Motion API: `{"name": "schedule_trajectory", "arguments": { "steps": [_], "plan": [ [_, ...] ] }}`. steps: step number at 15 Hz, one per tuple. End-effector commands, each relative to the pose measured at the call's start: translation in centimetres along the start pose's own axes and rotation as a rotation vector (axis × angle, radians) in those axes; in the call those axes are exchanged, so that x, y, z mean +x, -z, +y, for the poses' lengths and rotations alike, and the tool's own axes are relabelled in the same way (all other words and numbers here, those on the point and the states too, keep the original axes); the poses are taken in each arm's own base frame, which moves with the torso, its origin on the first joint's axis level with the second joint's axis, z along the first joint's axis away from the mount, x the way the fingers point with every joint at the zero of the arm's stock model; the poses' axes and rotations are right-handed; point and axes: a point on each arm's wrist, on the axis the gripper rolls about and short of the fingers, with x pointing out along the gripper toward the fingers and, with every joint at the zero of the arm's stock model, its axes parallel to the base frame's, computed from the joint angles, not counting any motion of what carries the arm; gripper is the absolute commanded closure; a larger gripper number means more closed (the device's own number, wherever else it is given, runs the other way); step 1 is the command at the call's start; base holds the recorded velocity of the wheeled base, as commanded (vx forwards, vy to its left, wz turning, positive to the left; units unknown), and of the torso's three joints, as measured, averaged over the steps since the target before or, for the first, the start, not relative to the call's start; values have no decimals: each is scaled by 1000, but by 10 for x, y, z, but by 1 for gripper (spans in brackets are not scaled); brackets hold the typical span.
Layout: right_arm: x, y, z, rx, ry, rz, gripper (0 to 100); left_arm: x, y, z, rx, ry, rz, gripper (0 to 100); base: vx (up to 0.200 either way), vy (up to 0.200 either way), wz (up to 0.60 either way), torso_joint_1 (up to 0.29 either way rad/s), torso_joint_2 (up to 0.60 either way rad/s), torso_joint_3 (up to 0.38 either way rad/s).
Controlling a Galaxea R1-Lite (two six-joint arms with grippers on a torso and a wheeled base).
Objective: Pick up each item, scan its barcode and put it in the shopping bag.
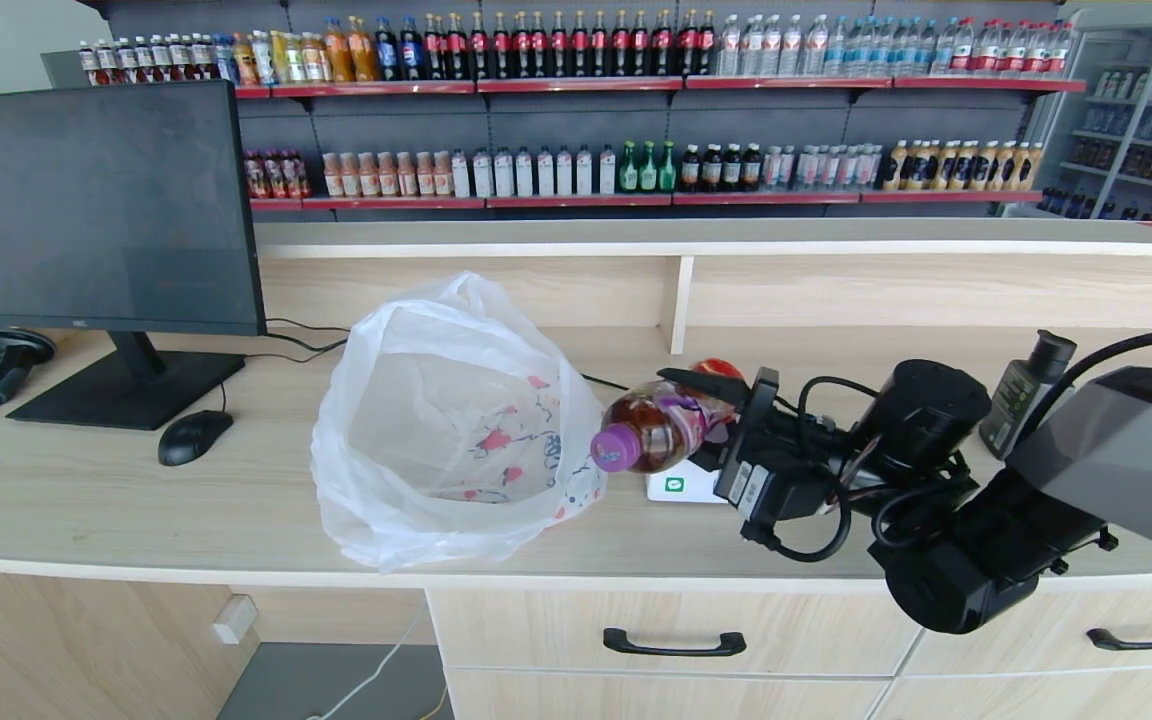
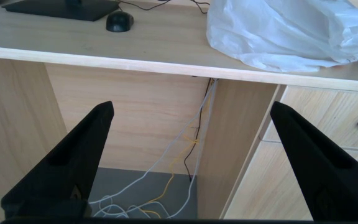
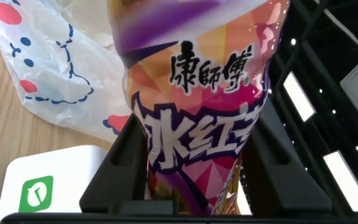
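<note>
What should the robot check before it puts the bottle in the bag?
1. Grip of the right hand on the bottle: ok, clamped on both sides.
2. Mouth of the shopping bag open: ok.
3. Is the bottle above the opening: not ok, its cap only reaches the bag's edge.
4. Scan done: cannot tell.
5. Is the left hand out of the way: ok, open, off at the counter's front edge.
</note>
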Motion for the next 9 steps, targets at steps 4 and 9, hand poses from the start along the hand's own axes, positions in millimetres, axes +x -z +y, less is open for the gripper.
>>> {"name": "schedule_trajectory", "arguments": {
  "steps": [4,9],
  "plan": [
    [-4,-21,-41,9,81,-40,100,0,0,0,23,3,0,0,0,0,0,0,0,0],
    [-9,-37,-65,55,127,-67,100,0,0,0,17,2,1,0,0,0,0,0,0,0]
  ]
}}
